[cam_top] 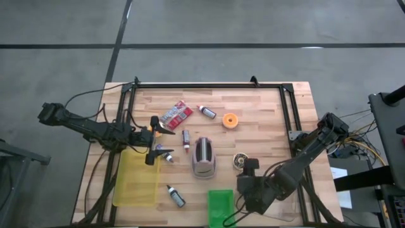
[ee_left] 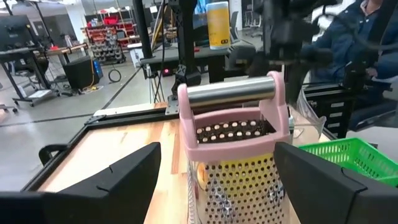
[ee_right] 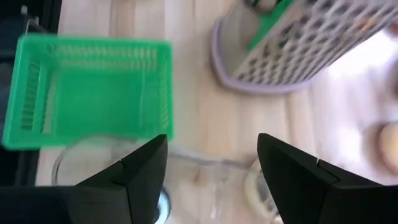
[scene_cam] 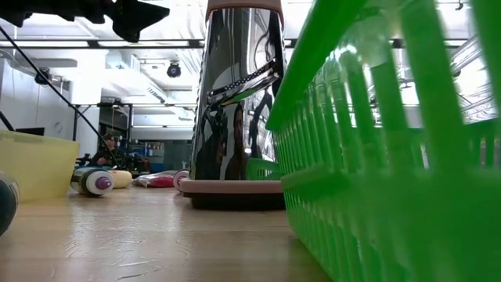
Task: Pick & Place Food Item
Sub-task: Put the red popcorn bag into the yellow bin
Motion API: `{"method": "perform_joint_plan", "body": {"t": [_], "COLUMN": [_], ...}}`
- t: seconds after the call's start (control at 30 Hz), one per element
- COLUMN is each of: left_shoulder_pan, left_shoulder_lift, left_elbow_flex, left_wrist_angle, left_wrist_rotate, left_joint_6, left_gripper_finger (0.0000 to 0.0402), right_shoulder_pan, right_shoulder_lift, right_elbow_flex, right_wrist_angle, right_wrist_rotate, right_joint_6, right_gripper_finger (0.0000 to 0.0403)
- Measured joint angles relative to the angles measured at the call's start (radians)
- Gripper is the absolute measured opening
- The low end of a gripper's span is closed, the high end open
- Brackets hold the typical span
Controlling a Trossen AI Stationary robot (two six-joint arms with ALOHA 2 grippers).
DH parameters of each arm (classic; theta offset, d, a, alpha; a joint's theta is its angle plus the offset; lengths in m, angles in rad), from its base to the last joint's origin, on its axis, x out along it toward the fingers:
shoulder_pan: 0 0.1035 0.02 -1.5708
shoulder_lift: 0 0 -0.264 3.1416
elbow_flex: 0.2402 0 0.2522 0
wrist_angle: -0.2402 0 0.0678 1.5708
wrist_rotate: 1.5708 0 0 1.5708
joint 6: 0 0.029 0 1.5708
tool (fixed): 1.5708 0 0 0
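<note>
Donut [cam_top: 230, 120] lies flat, no long axis; both grippers' fingers spread, empty

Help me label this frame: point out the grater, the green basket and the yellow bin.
grater [cam_top: 204, 158], high view, its metal face.
green basket [cam_top: 219, 206], high view, its floor.
yellow bin [cam_top: 136, 180], high view, its floor.

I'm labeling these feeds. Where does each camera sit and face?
High: overhead, straight down on table; both arms.
Low: table height, past grater and green basket; no hand clearly shown.
Left wrist: over open left hand, facing grater.
Right wrist: over open right hand, looking down on basket.
All four share the grater.
</note>
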Motion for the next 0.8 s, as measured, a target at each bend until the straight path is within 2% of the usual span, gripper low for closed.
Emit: {"method": "perform_joint_plan", "body": {"t": [0.1, 0.23, 0.37, 0.53, 0.8], "left_shoulder_pan": [0.000, 0.000, 0.001, 0.001, 0.019], "left_shoulder_lift": [-0.001, 0.002, 0.018, 0.044, 0.123], "left_elbow_flex": [0.001, 0.010, 0.010, 0.010, 0.020], "left_wrist_angle": [-0.047, -0.139, -0.171, -0.193, -0.224], "left_wrist_rotate": [0.000, -0.009, -0.078, -0.115, -0.199], "left_joint_6": [-0.024, -0.078, -0.130, -0.158, -0.271], "left_gripper_finger": [0.0314, 0.0314, 0.0314, 0.0314, 0.0314], "right_shoulder_pan": [0.000, 0.000, 0.000, 0.000, 0.002], "right_shoulder_lift": [-0.002, -0.002, -0.002, -0.002, -0.002], "right_elbow_flex": [0.022, 0.032, 0.033, 0.033, 0.033], "right_wrist_angle": [0.000, -0.005, -0.024, -0.030, -0.046], "right_wrist_rotate": [0.065, 0.089, 0.105, 0.163, 0.300], "right_joint_6": [-0.037, -0.071, -0.074, -0.078, -0.080], "right_gripper_finger": [0.0242, 0.0242, 0.0242, 0.0242, 0.0242]}}
